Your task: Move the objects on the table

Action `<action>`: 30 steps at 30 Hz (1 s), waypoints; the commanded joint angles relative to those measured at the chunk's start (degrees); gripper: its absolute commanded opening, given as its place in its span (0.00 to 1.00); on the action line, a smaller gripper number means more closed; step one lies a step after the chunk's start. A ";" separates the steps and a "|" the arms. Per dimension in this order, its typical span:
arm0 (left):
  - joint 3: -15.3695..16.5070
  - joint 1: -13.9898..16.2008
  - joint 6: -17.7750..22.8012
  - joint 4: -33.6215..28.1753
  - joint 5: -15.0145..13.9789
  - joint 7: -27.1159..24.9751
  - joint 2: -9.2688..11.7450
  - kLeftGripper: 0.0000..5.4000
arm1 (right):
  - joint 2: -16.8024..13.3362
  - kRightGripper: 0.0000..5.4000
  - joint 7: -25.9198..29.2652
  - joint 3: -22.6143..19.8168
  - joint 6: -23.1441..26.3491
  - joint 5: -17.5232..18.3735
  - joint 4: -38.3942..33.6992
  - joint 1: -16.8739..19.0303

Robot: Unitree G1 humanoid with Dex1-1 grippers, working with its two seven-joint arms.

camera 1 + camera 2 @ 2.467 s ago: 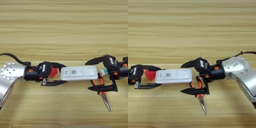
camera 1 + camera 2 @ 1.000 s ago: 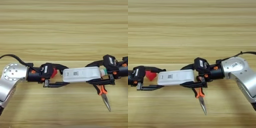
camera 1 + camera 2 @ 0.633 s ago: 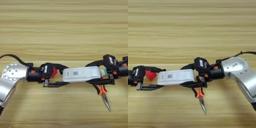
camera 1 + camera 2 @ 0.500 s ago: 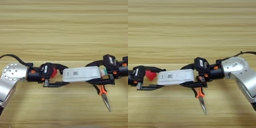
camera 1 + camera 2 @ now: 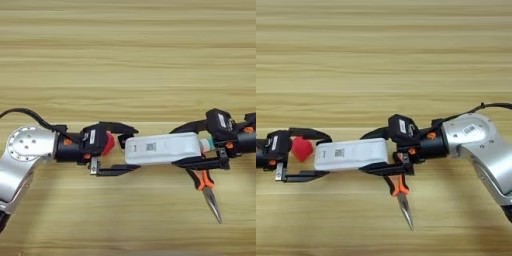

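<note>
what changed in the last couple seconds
The right gripper narrowed from wide open onto the long white rectangular device, hiding part of the pliers. The device tilted slightly. The left gripper stayed open around the small red cube.

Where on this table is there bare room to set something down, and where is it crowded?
The light-brown wooden table is bare across its whole far half, above both arms. A narrower bare strip runs along the near edge, broken by the orange-black-handled pliers. The middle band is crowded: left gripper, small red cube, long white rectangular device and right gripper sit in one line.
</note>
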 commanded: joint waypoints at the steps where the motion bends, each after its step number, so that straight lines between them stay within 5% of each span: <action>1: 0.97 -1.05 -0.57 0.70 0.39 1.02 -0.38 0.79 | 0.17 0.54 1.48 -0.15 -0.69 1.24 -0.73 -0.17; 12: 1.81 -0.33 -0.88 1.03 -0.28 0.77 -1.06 0.98 | 0.52 0.54 0.15 -4.35 -2.75 1.89 1.33 1.75; 26: 3.66 0.72 -1.17 0.41 -3.43 0.91 -2.29 1.00 | 0.84 0.54 -0.49 -11.92 -7.10 2.30 6.76 6.46; 30: 5.59 0.97 -0.72 -0.40 -4.98 4.75 -4.99 1.00 | 1.25 0.54 -1.42 -14.69 -8.46 2.99 7.10 9.11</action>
